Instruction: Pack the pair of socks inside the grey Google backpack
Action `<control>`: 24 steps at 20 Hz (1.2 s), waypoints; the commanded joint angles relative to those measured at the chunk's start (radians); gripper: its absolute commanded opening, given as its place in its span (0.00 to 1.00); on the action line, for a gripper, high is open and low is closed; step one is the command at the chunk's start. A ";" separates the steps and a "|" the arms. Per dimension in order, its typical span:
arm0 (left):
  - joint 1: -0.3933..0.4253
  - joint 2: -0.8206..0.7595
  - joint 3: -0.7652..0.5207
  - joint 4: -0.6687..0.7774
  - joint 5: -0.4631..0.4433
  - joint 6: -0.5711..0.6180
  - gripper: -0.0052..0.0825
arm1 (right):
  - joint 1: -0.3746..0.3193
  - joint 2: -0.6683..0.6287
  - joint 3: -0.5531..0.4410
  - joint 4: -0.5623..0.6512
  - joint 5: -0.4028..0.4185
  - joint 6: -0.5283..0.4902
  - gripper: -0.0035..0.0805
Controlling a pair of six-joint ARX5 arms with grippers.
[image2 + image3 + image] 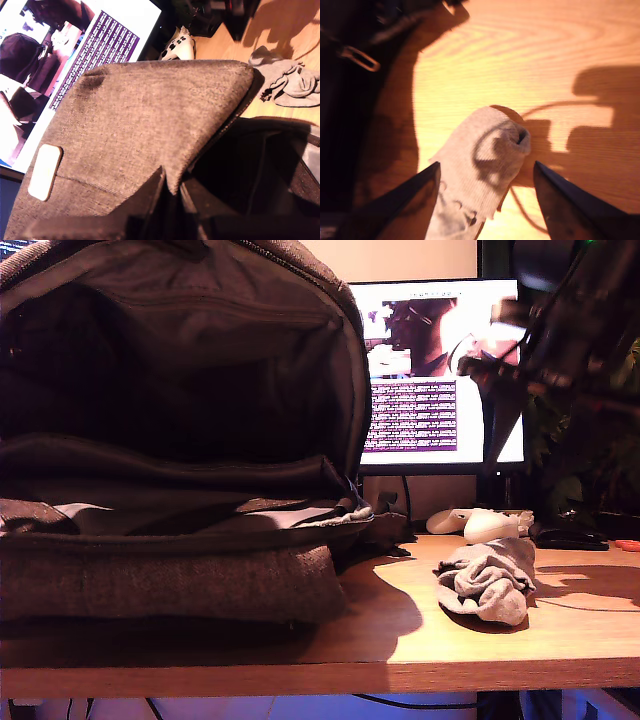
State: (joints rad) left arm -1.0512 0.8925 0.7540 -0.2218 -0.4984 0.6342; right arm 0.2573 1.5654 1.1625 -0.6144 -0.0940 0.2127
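Right now the grey Google backpack (170, 570) is standing on the wooden desk (400, 635) at the exterior view's left, its coarse herringbone weave showing brown-grey on the front flap while its main compartment is gaping open onto smooth black lining. Its top and one side are running out of that view, and the interior is sinking into shadow too deep to read. My first gripper (172, 200) is pinching the edge of the backpack's woven flap, its dark jaws pressed together on the fabric, though blur is smearing their outline; a small white rounded patch (45, 171) is sitting on the weave nearby. The pair of socks (488, 580) is lying crumpled on the bare desk, well apart from the backpack toward the exterior view's right, soft pale-grey knit with whiter folds. My second gripper (487, 200) is hovering above it with its dark tapered jaws spread wide, not touching the knit. Behind, a lit monitor (420, 390) is glowing, and a white cloth item with black spots is resting behind the socks, partly hidden.
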 commanded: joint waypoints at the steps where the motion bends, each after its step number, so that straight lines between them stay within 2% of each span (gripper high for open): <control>1: 0.004 -0.002 0.030 0.027 0.002 -0.006 0.04 | 0.004 0.035 -0.018 0.016 0.003 0.010 0.71; 11: 0.004 -0.002 0.030 0.012 0.020 -0.032 0.04 | 0.004 0.152 0.026 0.060 -0.002 0.010 0.72; 14: 0.004 -0.002 0.030 0.011 0.020 -0.032 0.04 | 0.004 0.180 0.027 0.086 -0.036 0.024 0.72; 22: 0.004 -0.002 0.030 0.011 0.020 -0.032 0.04 | 0.004 0.253 0.030 0.058 -0.040 0.013 0.72; 24: 0.004 -0.002 0.030 0.011 0.019 -0.032 0.04 | 0.005 0.259 0.030 0.048 -0.057 -0.002 0.68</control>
State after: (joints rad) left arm -1.0512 0.8925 0.7540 -0.2337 -0.4793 0.6086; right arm 0.2569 1.7977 1.1885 -0.5579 -0.1436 0.2157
